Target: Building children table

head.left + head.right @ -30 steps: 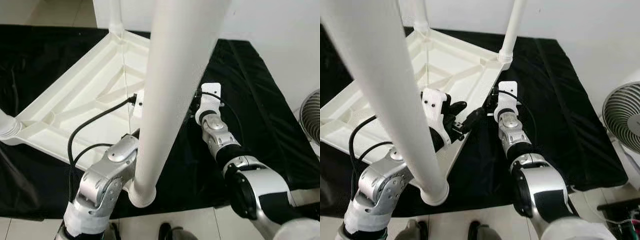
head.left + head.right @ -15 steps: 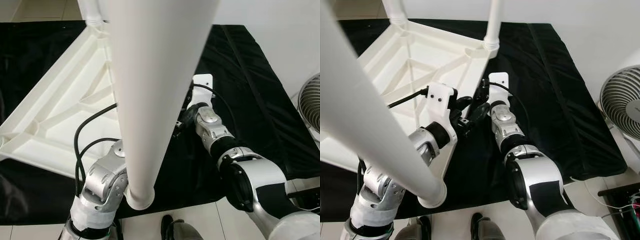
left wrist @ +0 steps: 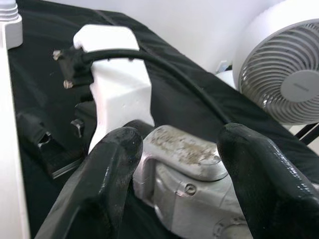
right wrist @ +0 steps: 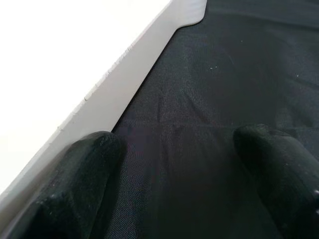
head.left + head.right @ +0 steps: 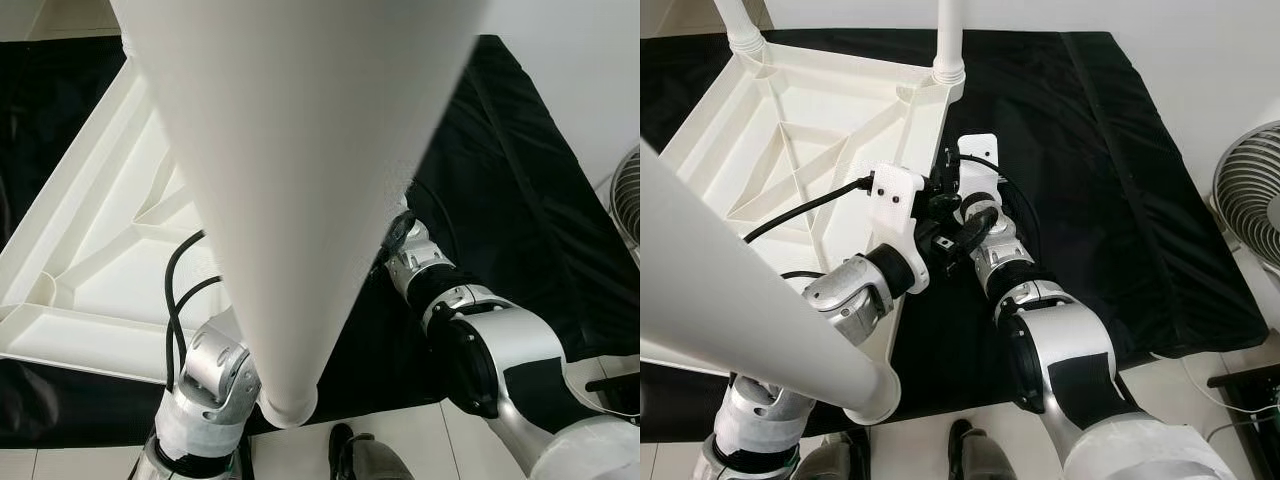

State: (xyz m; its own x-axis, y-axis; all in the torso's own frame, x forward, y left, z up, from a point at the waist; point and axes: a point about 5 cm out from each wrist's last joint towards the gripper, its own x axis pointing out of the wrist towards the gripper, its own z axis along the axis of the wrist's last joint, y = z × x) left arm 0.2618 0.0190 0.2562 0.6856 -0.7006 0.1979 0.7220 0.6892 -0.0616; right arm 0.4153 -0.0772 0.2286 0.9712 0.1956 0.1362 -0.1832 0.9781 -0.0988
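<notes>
A white plastic children's table lies upside down on a black cloth. Two of its legs stand up at the far corners. A third leg rises very close to my head and hides much of the left eye view. My left gripper is open by the table's right edge, its fingers either side of my right arm's silver wrist. My right gripper is open just above the cloth, one finger beside the table's rim, nothing between the fingers.
A white fan stands on the floor to the right of the cloth. Black cables run from my left wrist across the table's ribbed underside. Pale floor tiles lie along the cloth's near edge.
The whole picture has shifted, so the camera moved; the near leg now looms much larger. My two grippers have drawn closer together by the table's right edge.
</notes>
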